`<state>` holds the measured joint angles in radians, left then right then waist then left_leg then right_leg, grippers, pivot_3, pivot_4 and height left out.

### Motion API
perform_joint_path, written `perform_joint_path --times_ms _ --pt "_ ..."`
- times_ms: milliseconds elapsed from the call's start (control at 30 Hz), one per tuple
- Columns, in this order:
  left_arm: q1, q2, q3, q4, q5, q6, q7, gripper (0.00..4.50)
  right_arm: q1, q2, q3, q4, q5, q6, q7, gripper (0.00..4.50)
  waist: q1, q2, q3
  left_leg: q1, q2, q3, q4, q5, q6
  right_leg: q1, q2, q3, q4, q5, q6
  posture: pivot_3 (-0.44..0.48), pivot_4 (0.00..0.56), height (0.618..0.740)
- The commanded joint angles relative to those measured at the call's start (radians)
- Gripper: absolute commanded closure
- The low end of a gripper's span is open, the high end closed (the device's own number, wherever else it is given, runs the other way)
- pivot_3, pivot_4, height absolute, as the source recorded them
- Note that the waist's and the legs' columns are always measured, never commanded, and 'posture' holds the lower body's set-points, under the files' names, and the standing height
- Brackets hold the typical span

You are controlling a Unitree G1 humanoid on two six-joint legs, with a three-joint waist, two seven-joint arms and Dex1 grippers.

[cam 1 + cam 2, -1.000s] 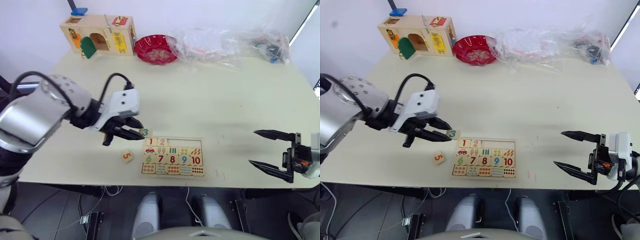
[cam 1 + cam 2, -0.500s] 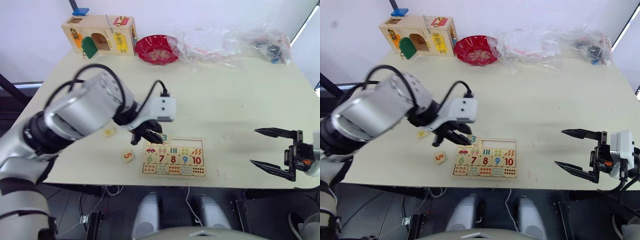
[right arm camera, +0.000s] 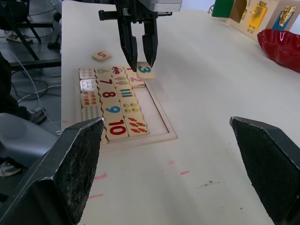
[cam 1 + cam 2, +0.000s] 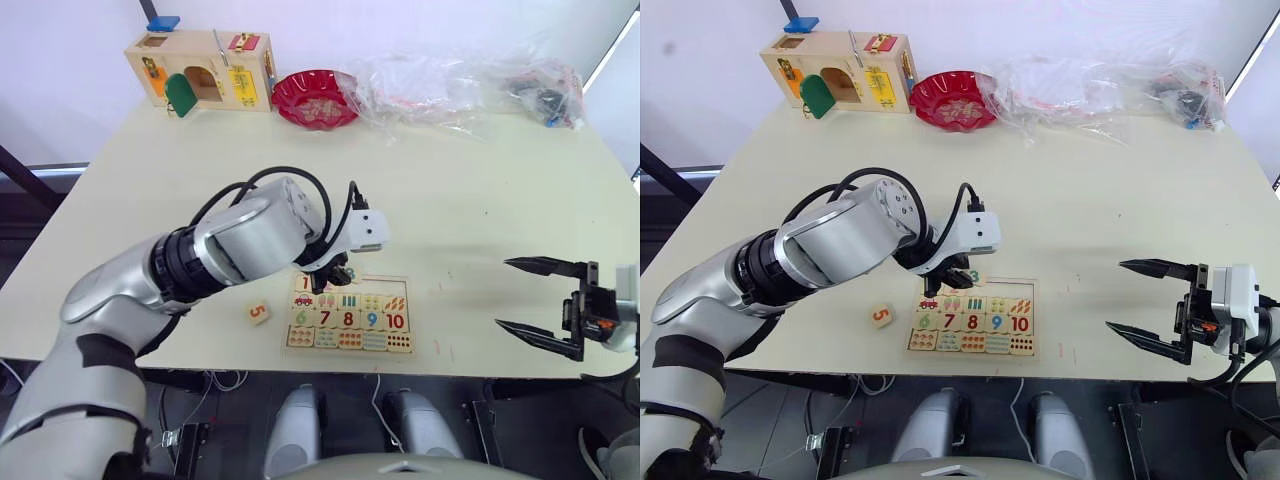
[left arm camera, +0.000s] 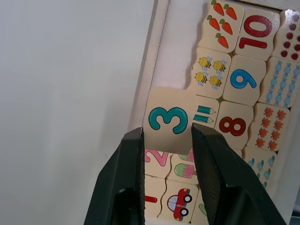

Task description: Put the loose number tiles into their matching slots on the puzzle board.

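The puzzle board point(image 4: 404, 282) lies near the table's front edge, with tiles 1 and 2 sitting in its top row. My left gripper point(image 4: 337, 277) is shut on the green 3 tile point(image 5: 168, 119) and holds it over that row, overlapping the 2 tile point(image 5: 156, 158). Pale empty slots point(image 5: 176, 61) lie beyond it along the rim. A loose red 5 tile point(image 4: 257, 312) rests on the table left of the board. My right gripper point(image 4: 505, 293) hovers open and empty, well to the right of the board.
At the back left stands a wooden latch box point(image 4: 200, 68), with a red bowl point(image 4: 317, 98) beside it and crumpled plastic bags point(image 4: 455, 80) along the far edge. The board sits close to the table's front edge point(image 4: 420, 365).
My left gripper has carried the 3 tile rightward, from near the board's top-left corner to over the board's top row. The right arm has stayed put.
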<state>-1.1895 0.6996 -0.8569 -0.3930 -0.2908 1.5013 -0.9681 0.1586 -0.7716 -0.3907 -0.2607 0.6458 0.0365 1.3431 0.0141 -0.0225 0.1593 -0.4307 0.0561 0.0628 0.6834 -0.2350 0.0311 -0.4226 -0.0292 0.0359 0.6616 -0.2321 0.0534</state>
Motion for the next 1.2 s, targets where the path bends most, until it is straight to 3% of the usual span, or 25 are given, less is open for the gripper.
perform_joint_path --times_ms 33,700,1200 --pt "0.001 -0.010 0.003 -0.004 -0.015 0.024 0.043 3.55 0.015 0.001 -0.024 -0.011 0.008 -0.020 0.002 0.00 0.000 0.000 0.000 0.000 0.000 0.000 0.000 0.000 0.000 0.000 0.000 0.000 0.000 0.000 0.000 0.000 0.150 0.740" --pt "0.048 -0.037 -0.022 0.021 -0.085 0.043 0.189 3.55 0.064 0.006 -0.018 -0.060 0.011 -0.023 -0.036 0.00 0.000 0.000 0.000 0.000 0.000 0.000 0.000 0.000 0.000 0.000 0.000 0.000 0.000 0.001 -0.002 0.000 0.150 0.740" --pt "0.049 -0.048 -0.044 0.037 -0.085 -0.005 0.211 3.55 0.066 0.010 -0.004 -0.101 0.011 -0.012 -0.082 0.00 0.000 0.000 0.000 0.000 0.000 0.000 0.000 0.000 0.000 0.000 0.000 0.000 0.000 0.001 -0.002 0.000 0.150 0.740"
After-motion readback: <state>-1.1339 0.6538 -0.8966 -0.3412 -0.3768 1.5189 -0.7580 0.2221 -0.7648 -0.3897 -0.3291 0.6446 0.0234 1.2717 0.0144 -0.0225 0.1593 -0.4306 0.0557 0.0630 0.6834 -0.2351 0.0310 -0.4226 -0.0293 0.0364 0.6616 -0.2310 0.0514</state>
